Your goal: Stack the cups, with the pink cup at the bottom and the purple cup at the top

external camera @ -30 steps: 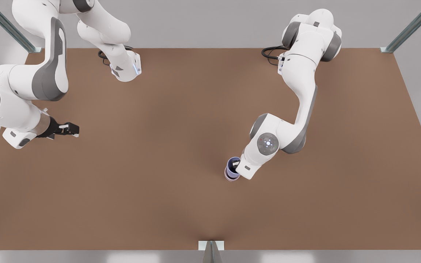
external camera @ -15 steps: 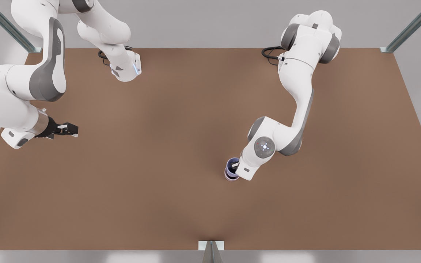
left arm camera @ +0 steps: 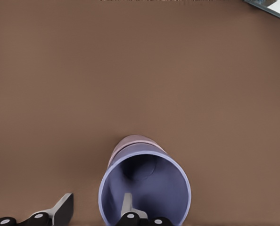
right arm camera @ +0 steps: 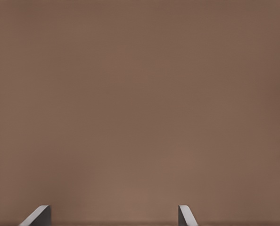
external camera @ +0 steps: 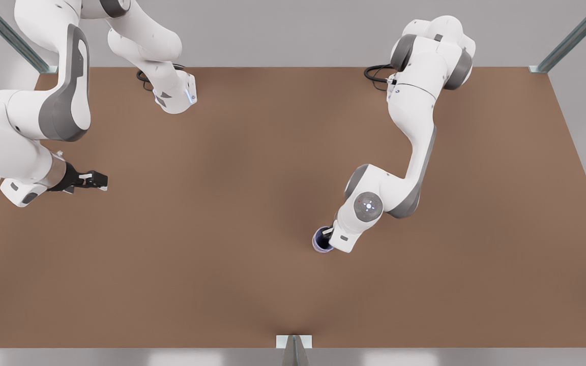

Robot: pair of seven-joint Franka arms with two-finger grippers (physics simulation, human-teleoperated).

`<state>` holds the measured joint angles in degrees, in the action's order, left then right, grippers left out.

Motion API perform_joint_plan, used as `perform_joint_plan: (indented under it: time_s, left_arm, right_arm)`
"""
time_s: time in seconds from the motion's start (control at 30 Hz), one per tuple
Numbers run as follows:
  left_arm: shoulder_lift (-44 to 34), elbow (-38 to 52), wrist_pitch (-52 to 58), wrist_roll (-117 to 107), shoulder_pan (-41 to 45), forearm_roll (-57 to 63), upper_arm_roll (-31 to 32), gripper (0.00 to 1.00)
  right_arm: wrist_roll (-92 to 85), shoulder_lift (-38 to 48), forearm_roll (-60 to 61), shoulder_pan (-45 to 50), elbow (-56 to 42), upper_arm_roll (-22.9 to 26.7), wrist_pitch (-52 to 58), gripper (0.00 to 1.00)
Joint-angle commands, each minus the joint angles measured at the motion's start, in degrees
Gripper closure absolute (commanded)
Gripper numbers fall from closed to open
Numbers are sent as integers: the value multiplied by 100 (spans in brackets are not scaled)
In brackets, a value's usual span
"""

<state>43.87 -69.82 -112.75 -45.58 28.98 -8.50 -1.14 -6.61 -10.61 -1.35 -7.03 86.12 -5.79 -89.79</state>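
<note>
On the brown table (external camera: 222, 254), left gripper (left arm camera: 95, 214) had released the purple cup (left arm camera: 149, 188) wall, leaving it seated in the pink cup (left arm camera: 128, 142); next likely withdrawal; right gripper (external camera: 94, 179) waited, spread.

The purple cup (left arm camera: 147, 186) is a bluish-lavender tapered cup, upright, mouth open upward, nested inside the pink cup (left arm camera: 130, 141), whose dusty mauve wall shows just beyond its rim. The stack stands on the brown tabletop (external camera: 222, 229), a little to the front view's right of centre, toward the near edge.
</note>
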Motion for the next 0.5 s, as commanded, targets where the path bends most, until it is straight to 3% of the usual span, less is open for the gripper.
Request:
perform_joint_plan:
  time_s: [0.0, 0.03, 0.1, 0.47]
  left_arm:
    - [-11, 4, -1, -127, -15, 7, 9, 33]
    - [-11, 4, -1, -118, -15, 7, 9, 29]
    - [-19, 4, 8, -109, -15, 7, 9, 0]
    - [-204, 92, 219, -109, -147, 16, 9, 0]
  right_arm:
    - [-7, 6, 3, 0, -8, -1, 6, 0]
    - [-7, 6, 3, 0, 1, -1, 6, 0]
    - [-7, 6, 12, 0, -8, -1, -3, 0]
    - [-16, 6, 12, -26, 1, 8, 23, 0]
